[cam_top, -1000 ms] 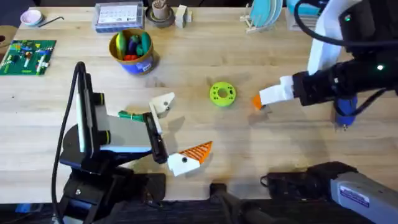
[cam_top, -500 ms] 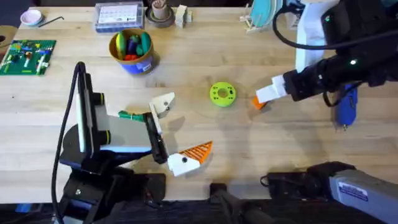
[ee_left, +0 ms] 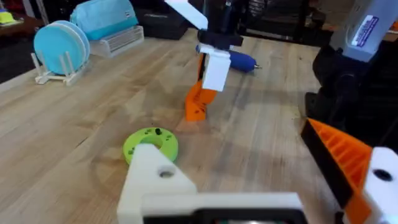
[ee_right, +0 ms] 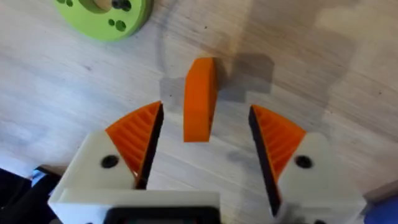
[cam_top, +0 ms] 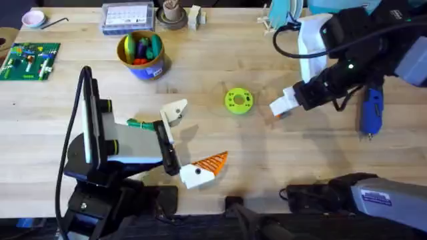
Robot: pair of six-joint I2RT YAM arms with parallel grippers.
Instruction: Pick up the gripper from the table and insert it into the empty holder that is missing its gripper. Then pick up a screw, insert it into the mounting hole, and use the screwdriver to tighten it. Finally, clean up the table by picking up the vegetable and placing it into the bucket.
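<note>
R gripper (ee_right: 202,155) wide open, orange pads either side of the orange wedge (ee_right: 199,99), not touching it; wedge stands on bench (ee_right: 323,74) btwn fingers. Green disc (ee_right: 102,15) just beyond. L gripper (cam_top: 183,143) open, holding nothing.

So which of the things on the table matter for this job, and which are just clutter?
For the job:
- orange gripper, between the open right gripper fingers
- empty holder on the left gripper
- screwdriver
- vegetable
- bucket

Lying about:
- green disc
- circuit board
- clear parts box
- blue plates in a rack
</note>
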